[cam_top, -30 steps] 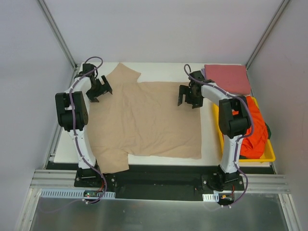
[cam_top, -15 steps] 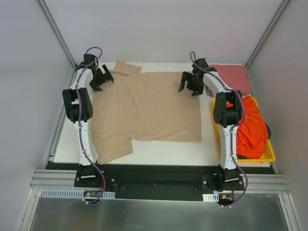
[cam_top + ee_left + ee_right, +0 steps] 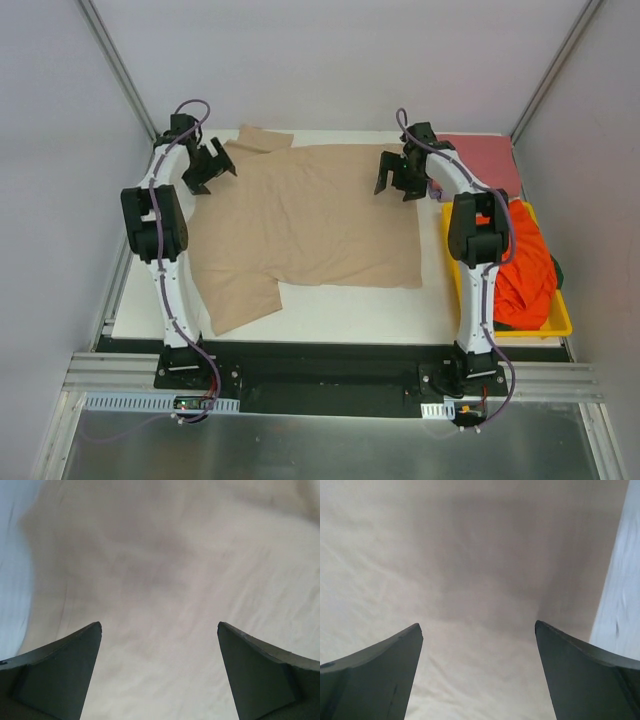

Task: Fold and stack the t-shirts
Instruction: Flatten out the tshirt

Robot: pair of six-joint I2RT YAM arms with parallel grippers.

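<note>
The left hand [image 3: 210, 172] and right hand [image 3: 395, 186] both stand wide open, holding nothing; the tan t-shirt [image 3: 310, 225] lies spread flat beneath and between them on the tabletop [image 3: 340, 305].

Both arms stretch far forward, left hand [image 3: 213, 178] and right hand [image 3: 392, 190] angled downward, fingers spread wide.

You had no readable text, label, brand, number or sign to go by in any view at this moment.
</note>
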